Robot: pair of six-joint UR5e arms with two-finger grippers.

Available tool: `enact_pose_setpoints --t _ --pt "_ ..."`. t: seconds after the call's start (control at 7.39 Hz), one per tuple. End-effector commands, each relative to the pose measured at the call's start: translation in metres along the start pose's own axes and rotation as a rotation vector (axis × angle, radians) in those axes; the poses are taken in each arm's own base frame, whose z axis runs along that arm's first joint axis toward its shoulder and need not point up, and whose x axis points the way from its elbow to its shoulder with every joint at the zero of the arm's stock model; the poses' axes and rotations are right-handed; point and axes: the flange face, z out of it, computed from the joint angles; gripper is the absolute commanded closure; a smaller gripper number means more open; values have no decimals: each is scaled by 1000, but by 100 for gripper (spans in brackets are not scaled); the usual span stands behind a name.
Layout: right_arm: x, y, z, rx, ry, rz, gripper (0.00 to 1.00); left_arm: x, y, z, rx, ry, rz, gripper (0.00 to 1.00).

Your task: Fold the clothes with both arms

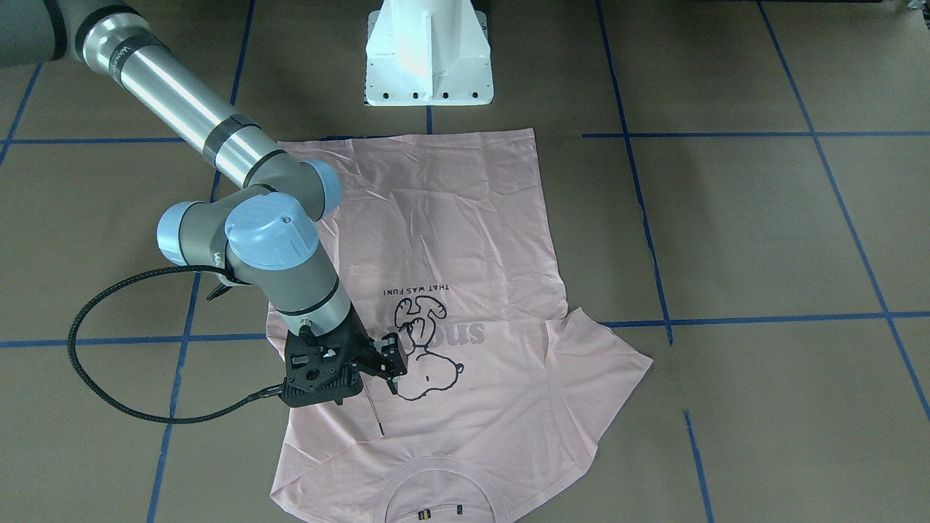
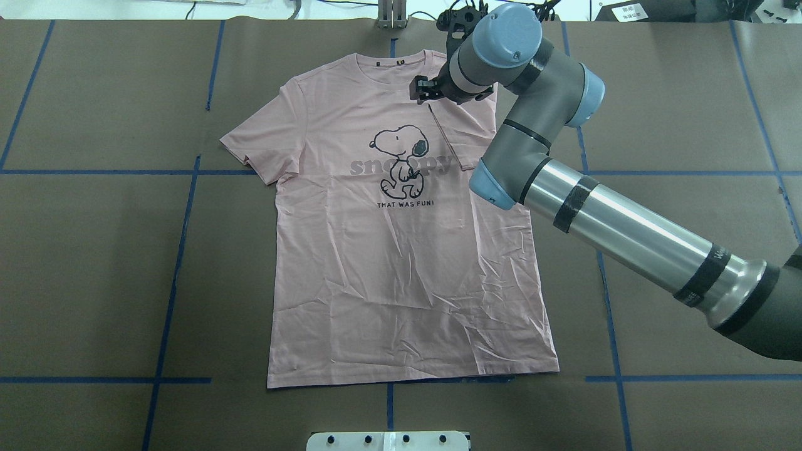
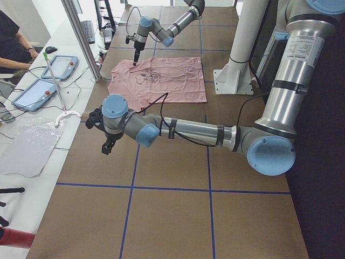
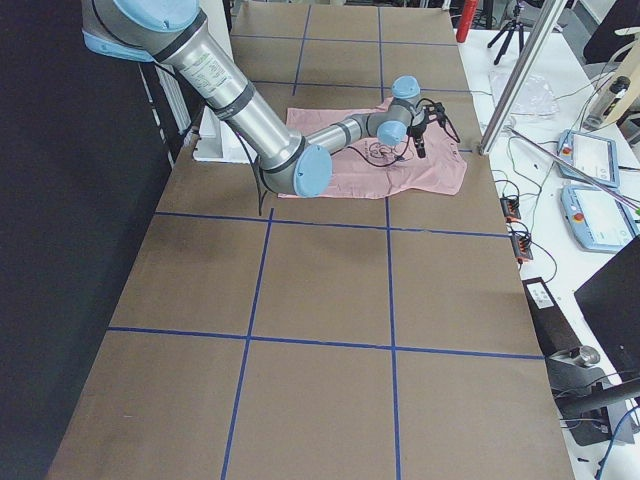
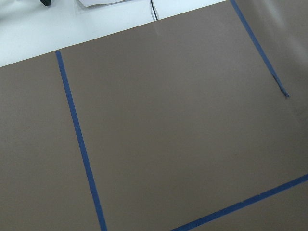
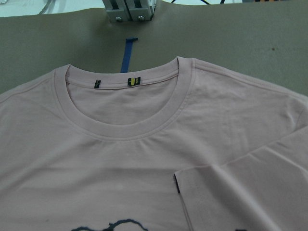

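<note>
T-shirt [image 2: 401, 250] flat on desk [image 2: 94, 282], front up, hem nearest pedestal [image 2: 388, 440]. Cotton looks light, limp; likely best pinched at hem corners, both layers. Right jaws hover over folded sleeve [image 2: 467, 134] at end farthest from pedestal; left jaws well off pedestal. Open or closed: cannot tell for either.
</note>
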Motion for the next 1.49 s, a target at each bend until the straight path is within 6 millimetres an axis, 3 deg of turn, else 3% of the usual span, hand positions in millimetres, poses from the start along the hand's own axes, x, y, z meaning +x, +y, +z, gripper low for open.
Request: enact_pose_setpoints --t 0.0,0.14,0.27,0.54,0.81,0.95,1.35 --pt "-26 20 -61 -151 115 107 0 92 -40 46 23 -1 -129 0" --pt "-20 34 -92 -188 158 126 0 144 -44 82 35 -7 -193 0" --pt "5 42 -114 -209 192 136 0 178 -44 103 82 -19 -246 0" --pt "95 48 -141 -252 184 18 0 253 -36 151 168 -21 -260 0" --pt "157 43 -151 -294 168 -56 0 329 -14 201 194 -50 -303 0" --pt "172 46 -147 -301 182 -67 0 346 -11 232 197 -89 -304 0" --pt "173 46 -148 -299 183 -59 0 333 -8 264 188 -151 -311 1"
